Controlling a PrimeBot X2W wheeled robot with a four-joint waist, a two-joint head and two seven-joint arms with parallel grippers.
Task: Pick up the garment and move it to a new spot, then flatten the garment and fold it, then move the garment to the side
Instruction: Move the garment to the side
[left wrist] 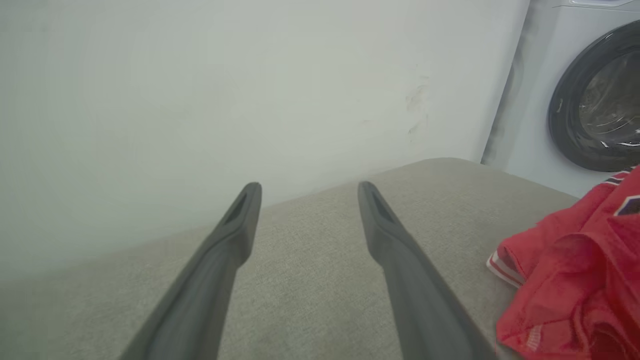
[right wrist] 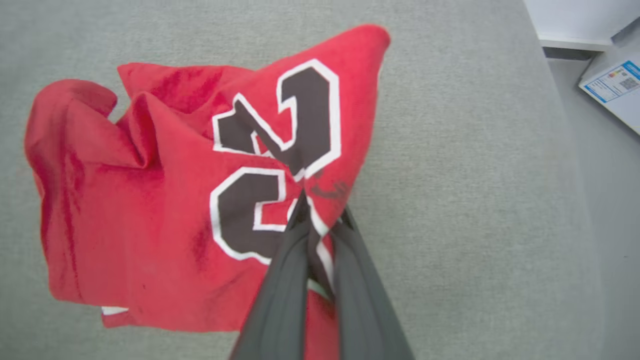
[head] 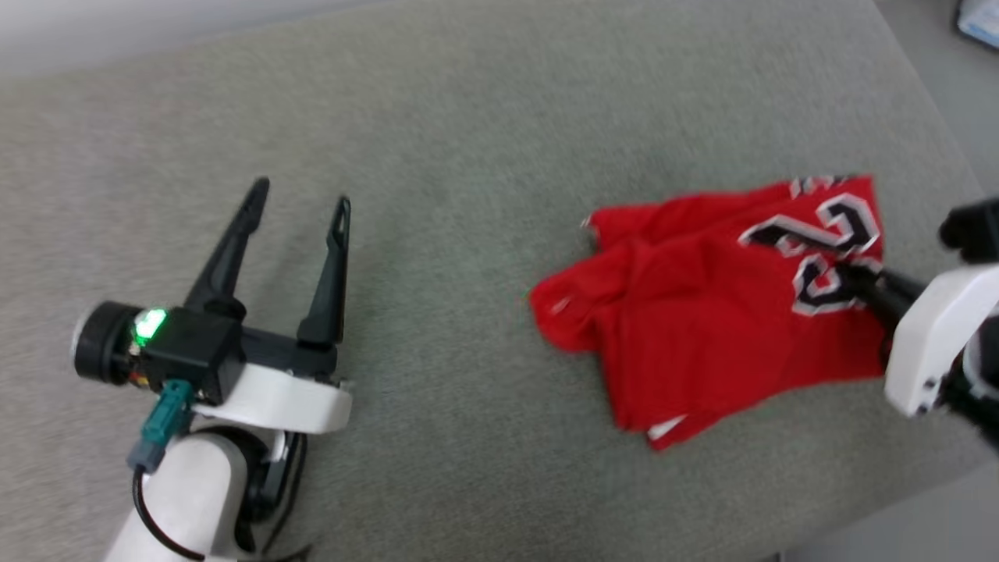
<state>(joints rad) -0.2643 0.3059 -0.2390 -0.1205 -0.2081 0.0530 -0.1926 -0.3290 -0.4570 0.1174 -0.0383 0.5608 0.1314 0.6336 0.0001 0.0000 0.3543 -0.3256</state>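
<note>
Left gripper (head: 302, 195): fingers spread wide, held over the left part of the grey-beige padded surface (head: 484, 101), well apart from the garment (head: 687, 312). Garment: red, crumpled in loose folds on the right part of that surface near its right edge, with the black white-outlined numerals facing up and a strip of red-white striped trim showing at its left end. Right gripper (right wrist: 322, 210): fingers set narrow and clamped on a fold of the garment at the numerals, towards the garment's right end.
</note>
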